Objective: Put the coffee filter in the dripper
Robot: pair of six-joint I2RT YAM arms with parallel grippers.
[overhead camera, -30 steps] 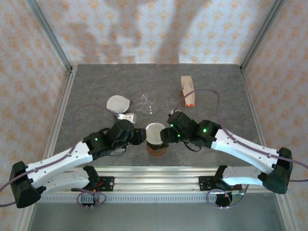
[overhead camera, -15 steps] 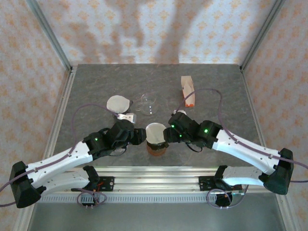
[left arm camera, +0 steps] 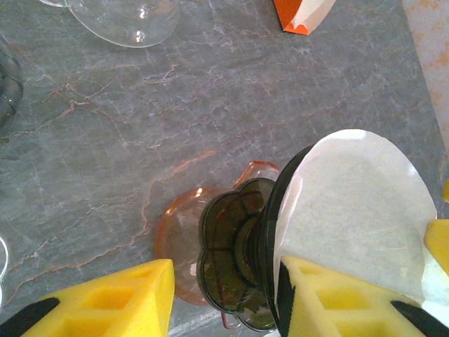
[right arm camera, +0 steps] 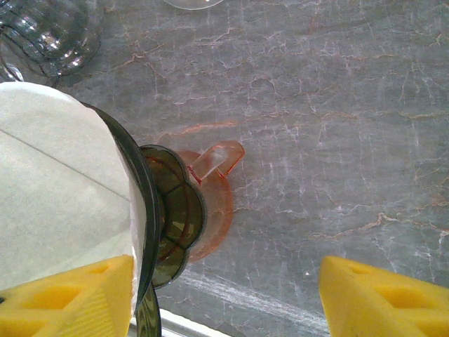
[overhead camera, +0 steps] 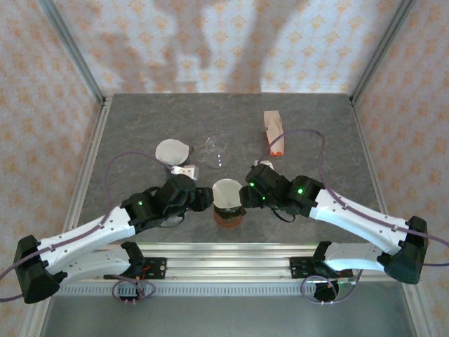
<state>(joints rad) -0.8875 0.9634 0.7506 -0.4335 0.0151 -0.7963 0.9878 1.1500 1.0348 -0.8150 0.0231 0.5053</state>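
Flanking the dripper [overhead camera: 228, 216] from either side near the front of the table [overhead camera: 140, 119], the two arms bracket it (a sensible arrangement, I judge, since one side can steady the cone while the other nudges the paper). The left gripper [overhead camera: 202, 199] has its jaws apart. In its wrist view one yellow finger [left arm camera: 105, 305] stands clear of the dark ribbed cone, and the other finger lies in front of the rim at the paper's edge, so nothing is clamped. The right gripper [overhead camera: 243, 196] is spread wider, one finger beside the paper and its far finger [right arm camera: 382, 298] over bare stone, likewise gripping nothing. The coffee filter [overhead camera: 226, 191] sits in the mouth of the dripper, its white paper rising above the dark rim. Whether it is pressed fully down into the cone I cannot tell. The dripper stands upright on its amber base [left arm camera: 179, 242]. Farther back, well apart from the work, lie a white round disc [overhead camera: 172, 151], a clear glass vessel [overhead camera: 216, 149] and an orange-and-white packet [overhead camera: 274, 133].
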